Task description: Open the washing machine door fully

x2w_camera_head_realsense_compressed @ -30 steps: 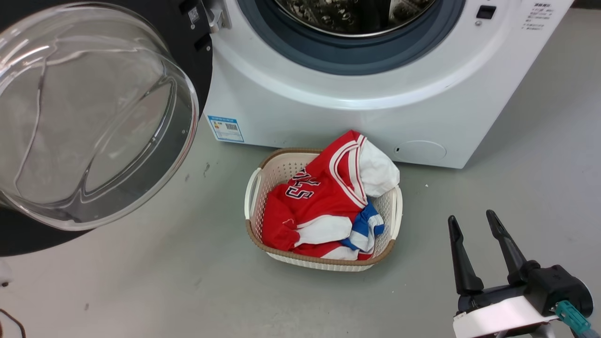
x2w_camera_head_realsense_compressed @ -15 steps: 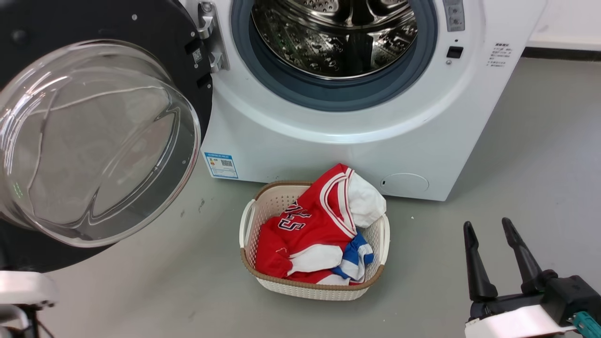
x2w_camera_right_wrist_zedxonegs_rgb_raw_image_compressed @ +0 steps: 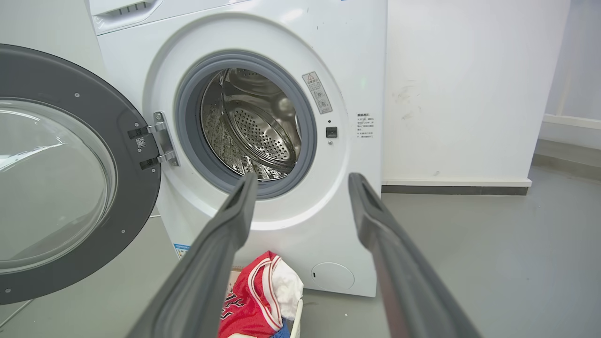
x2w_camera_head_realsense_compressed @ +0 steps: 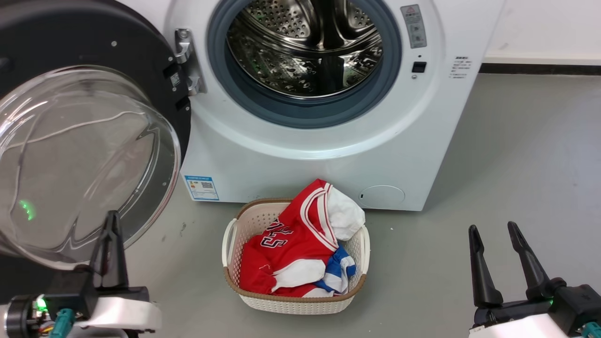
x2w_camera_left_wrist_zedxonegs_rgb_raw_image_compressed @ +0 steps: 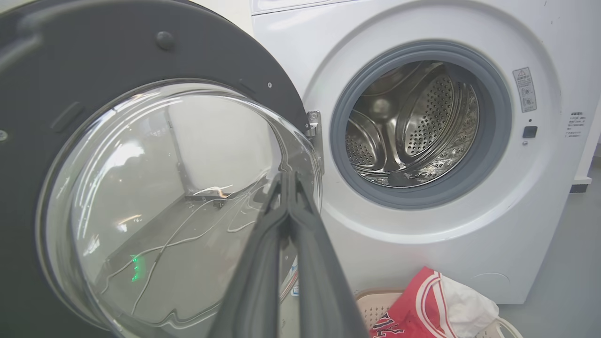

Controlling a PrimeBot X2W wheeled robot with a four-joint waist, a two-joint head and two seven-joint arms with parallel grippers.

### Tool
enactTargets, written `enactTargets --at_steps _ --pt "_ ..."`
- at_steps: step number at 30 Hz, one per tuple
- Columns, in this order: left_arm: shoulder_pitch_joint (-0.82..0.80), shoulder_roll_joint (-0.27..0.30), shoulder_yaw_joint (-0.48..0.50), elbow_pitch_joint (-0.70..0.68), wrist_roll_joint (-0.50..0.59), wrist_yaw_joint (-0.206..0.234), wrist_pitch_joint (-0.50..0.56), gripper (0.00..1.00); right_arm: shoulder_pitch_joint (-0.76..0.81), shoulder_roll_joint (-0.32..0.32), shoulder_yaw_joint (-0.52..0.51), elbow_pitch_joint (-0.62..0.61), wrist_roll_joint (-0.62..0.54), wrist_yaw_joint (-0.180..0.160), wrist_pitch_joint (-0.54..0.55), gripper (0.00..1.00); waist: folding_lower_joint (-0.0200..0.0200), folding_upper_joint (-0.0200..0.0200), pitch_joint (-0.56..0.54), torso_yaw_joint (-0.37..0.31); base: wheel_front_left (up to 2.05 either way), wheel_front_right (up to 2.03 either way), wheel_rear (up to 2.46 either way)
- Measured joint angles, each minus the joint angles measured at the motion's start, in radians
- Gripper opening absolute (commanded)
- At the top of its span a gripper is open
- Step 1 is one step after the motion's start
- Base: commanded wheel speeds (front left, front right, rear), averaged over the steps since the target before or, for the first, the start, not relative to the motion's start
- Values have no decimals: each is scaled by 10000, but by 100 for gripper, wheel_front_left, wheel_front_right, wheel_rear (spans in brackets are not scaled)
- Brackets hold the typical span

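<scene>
The white washing machine [x2w_camera_head_realsense_compressed: 328, 155] stands ahead with its steel drum [x2w_camera_head_realsense_compressed: 305, 51] exposed. The washing machine door [x2w_camera_head_realsense_compressed: 70, 47], a black disc with a clear glass bowl [x2w_camera_head_realsense_compressed: 80, 164], hangs swung out to the left on its hinge [x2w_camera_head_realsense_compressed: 188, 65]. My left gripper [x2w_camera_head_realsense_compressed: 111, 217] is shut with nothing in it, and it overlaps the bowl's lower rim at the lower left. In the left wrist view its closed fingertips [x2w_camera_left_wrist_zedxonegs_rgb_raw_image_compressed: 287, 177] point at the right edge of the door [x2w_camera_left_wrist_zedxonegs_rgb_raw_image_compressed: 141, 51]; contact cannot be told. My right gripper [x2w_camera_head_realsense_compressed: 492, 227] is open over the floor, and its fingers [x2w_camera_right_wrist_zedxonegs_rgb_raw_image_compressed: 235, 211] frame the machine [x2w_camera_right_wrist_zedxonegs_rgb_raw_image_compressed: 291, 225].
A cream laundry basket [x2w_camera_head_realsense_compressed: 256, 300] with a red jersey [x2w_camera_head_realsense_compressed: 286, 239] and white cloth sits on the grey floor right in front of the machine. A white wall with a dark skirting [x2w_camera_head_realsense_compressed: 540, 68] runs behind on the right. Open floor [x2w_camera_head_realsense_compressed: 516, 150] lies to the right.
The whole head picture has shifted down, so the camera moved. My left gripper has come up into view at the lower left, shut. The right gripper stays open.
</scene>
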Motion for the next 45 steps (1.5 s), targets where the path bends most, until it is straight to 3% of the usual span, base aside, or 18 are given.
enactTargets --at_steps 11,20,22,23,24,43,44,45 --pt "623 -265 -1356 121 -184 165 0 0 196 0 -84 -48 2 0 0 100 0 0 -103 -621 0 0 0" --pt "1038 -301 -1764 316 -261 861 0 3 399 0 -96 90 104 0 0 100 0 0 -185 -920 0 0 0" --pt "1090 -301 -1806 357 -334 936 0 31 430 0 -92 123 111 0 0 100 0 0 -198 -940 0 0 0" --pt "1099 -301 -1827 366 -337 966 0 88 453 0 -92 138 136 0 0 100 0 0 -200 -940 0 0 0" --pt "1102 -303 -1856 366 -336 1018 0 100 465 0 -100 153 163 0 0 100 0 0 -204 -935 0 0 0" --pt "1211 -309 -1975 253 -508 1150 0 100 557 0 -86 173 278 0 0 100 0 0 -236 -810 0 0 0" --pt "1218 -311 -1977 328 -508 1143 -2 0 564 -2 -81 249 274 0 2 0 0 0 -237 -810 0 0 0" --pt "1243 -313 -1979 439 -508 1143 0 0 590 0 -67 345 274 0 6 0 0 0 -237 -809 0 0 0"
